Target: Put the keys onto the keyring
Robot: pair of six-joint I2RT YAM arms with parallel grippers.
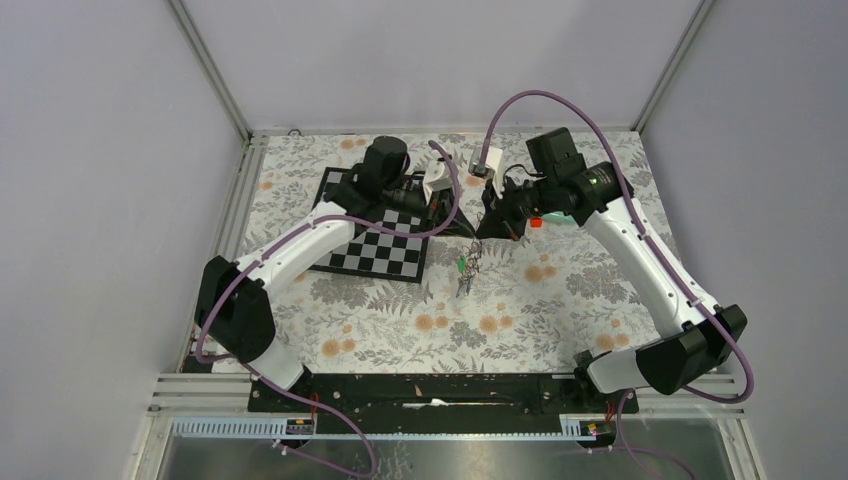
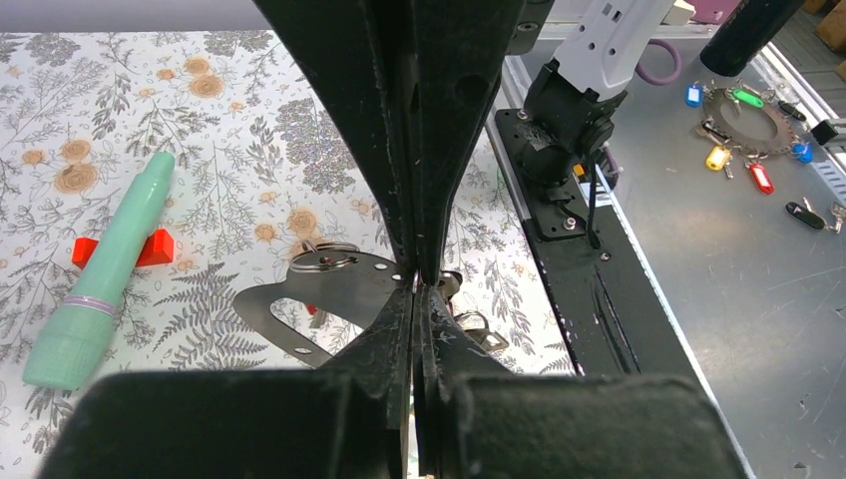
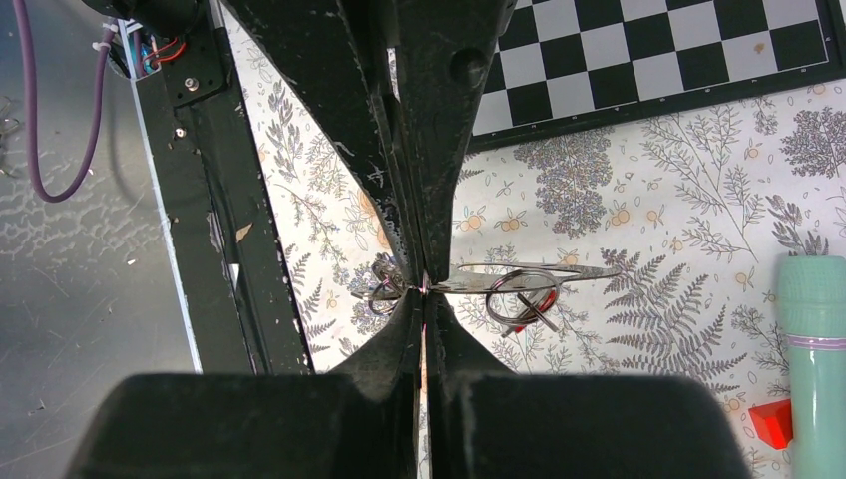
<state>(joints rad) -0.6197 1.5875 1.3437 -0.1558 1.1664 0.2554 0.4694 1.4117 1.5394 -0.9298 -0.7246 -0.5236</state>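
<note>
Left claw (image 2: 419,283) and right claw (image 3: 423,286) each pinch the keyring (image 2: 347,287) tight, keys (image 1: 465,272) dangling beneath.

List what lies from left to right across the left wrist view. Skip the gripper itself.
Tube → keyring → arm base → tagged keys.
</note>
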